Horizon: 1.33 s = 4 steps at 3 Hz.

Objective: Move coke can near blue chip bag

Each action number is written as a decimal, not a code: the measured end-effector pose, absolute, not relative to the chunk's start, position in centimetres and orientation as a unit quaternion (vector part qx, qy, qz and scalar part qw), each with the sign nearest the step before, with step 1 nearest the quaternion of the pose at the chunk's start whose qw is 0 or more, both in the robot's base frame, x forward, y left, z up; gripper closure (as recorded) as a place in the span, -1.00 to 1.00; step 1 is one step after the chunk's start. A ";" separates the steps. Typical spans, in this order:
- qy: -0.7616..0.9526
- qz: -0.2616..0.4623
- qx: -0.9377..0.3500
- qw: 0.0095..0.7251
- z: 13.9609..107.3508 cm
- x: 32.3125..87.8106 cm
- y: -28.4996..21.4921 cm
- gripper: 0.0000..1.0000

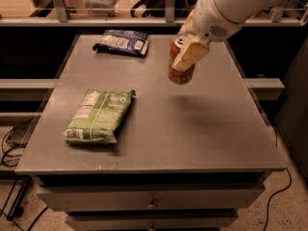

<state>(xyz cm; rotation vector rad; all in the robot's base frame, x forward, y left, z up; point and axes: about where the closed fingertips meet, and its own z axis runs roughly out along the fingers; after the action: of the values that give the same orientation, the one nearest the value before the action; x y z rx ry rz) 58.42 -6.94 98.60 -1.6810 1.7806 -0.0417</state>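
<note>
A grey, matte table (202, 138) fills the frame, its top scuffed along the near edge, w/ a drawer front and small knob (152, 205) below. Beyond the far edge runs a metal railing (144, 20) w/ dim clutter in the bkgd. Low ledges flank the table left and right. Dark cables (9, 146) trail on the floor at left, and another cable (285, 184) crosses speckled flooring at right.

Above the far-right part of the tabletop, the robot's white arm (226, 8) reaches in from the upper right. Its gripper (185, 57) is clamped on the coke can (181, 66), one tan finger pad (191, 53) lying across the can's front. The can hangs clear of the surface, a soft shadow (192, 102) on the table beneath it. It is red-orange, w/ a silver top and pull tab visible, tilted slightly so the top leans toward the far left. There are pale marks near its lower end.

The blue chip bag (121, 42) lies flat at the far edge, left of ctr. It is dark blue, crinkled, w/ white label patches. It sits left of the can and apart from it. A larger light green bag (99, 115) rests flat on the near-left part of the table, well apart from both.
</note>
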 end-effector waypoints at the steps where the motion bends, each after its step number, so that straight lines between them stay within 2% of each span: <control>1: 0.697 -0.026 -0.623 0.354 98.4 62.9 -6.3 1.00; 3: 0.721 -0.059 -0.605 0.334 95.5 71.3 -5.6 1.00; 4: 0.722 -0.060 -0.603 0.334 95.2 72.1 -5.6 1.00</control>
<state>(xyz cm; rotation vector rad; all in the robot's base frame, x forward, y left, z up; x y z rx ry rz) 72.09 -5.63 95.24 -1.5747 1.8855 -0.1555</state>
